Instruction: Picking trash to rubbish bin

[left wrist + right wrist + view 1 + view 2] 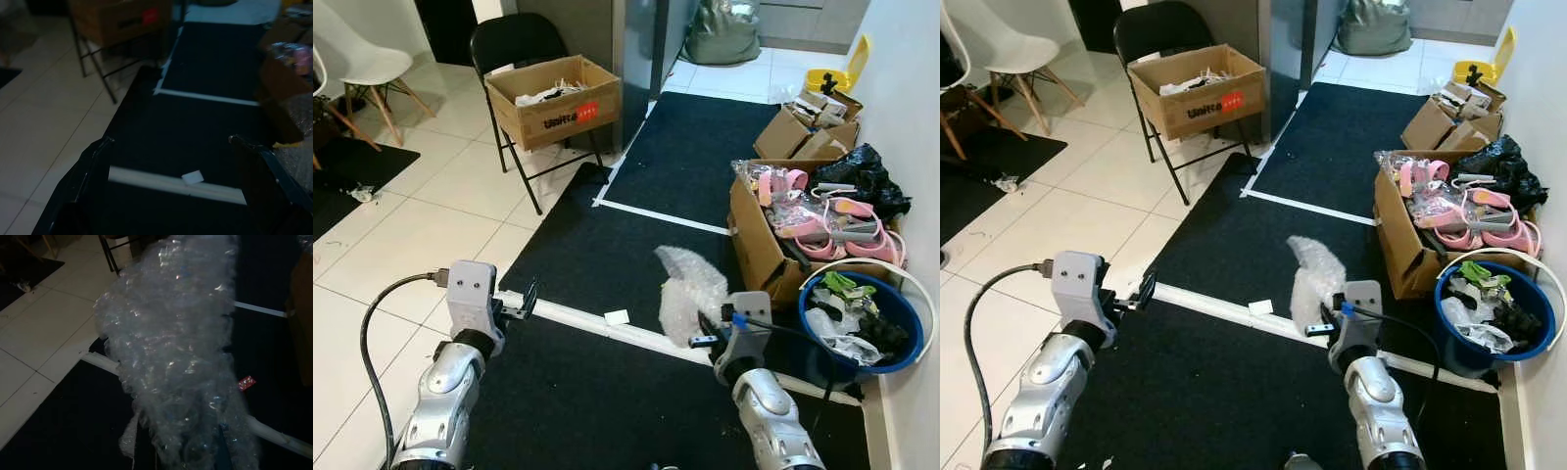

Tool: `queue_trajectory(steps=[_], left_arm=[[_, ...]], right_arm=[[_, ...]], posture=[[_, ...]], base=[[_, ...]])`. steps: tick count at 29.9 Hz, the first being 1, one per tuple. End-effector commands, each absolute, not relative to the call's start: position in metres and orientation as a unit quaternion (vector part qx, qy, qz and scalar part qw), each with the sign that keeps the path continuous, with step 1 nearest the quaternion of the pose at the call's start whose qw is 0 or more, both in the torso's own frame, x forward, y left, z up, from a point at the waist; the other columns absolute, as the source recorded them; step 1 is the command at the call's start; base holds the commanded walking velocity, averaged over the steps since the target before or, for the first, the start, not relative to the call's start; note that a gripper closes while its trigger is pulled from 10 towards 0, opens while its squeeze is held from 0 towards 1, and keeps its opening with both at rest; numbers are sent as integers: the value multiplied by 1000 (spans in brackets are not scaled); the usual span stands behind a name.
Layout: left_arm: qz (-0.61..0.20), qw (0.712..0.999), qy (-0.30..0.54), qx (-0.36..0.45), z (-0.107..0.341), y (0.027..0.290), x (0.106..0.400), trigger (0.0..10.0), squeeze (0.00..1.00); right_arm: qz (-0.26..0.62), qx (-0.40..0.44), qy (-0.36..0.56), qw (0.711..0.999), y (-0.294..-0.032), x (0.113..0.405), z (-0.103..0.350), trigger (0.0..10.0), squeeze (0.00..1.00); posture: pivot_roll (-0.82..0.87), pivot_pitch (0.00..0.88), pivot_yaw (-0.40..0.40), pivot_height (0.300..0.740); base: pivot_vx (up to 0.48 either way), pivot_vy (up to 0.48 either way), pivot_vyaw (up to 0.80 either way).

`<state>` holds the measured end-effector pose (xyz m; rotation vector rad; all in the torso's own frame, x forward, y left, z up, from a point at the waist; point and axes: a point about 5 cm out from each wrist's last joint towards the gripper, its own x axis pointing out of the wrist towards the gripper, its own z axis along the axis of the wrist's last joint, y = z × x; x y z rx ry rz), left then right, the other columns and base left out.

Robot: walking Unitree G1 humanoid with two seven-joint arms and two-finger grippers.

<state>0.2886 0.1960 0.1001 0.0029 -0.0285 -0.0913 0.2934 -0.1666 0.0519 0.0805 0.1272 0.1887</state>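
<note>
We hold the bubble wrap raised in the right gripper, jaws closed on it, near the blue bin. The left gripper is spread, empty. Remaining: deposit; paper scrap farther away.

**Bright head views, dim wrist views**

Head cameras: even indoor daylight, well exposed, sharp throughout. White floor tiles reflect softly, brightest toward the far doorway. Black mats swallow detail and read near-flat. Soft, short shadow under the folding chair; no hard edges anywhere. Slight wide-angle bowing at the frame margins.

Left wrist camera: underexposed, murky, colours muted. Cardboard box and far objects soft; black fingers almost merge with the mat. Pale tape strip is the clearest feature.

Right wrist camera: dim too. Bubble wrap close to the lens, slightly out of focus, with small specular glints. Background tiles grey and blurred.
</note>
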Motion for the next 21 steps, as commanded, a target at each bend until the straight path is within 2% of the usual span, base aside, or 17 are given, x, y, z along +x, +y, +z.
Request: queue_trajectory(steps=[1,17,21], left_arm=[[-29,1000,0,-7,92,199,283,10000,0],[-46,998,-2,-34,87,190,279,10000,0],[-52,998,-5,-33,87,187,279,10000,0]], right_arm=[[93,47,75,992,-168,292,48,10000,0],[105,37,76,991,-174,295,49,10000,0],[108,35,79,990,-174,295,48,10000,0]], posture=[[61,120,40,740],[48,109,7,740],[48,107,-3,740]], base=[[0,0,0],[0,0,0],[259,0,0]])
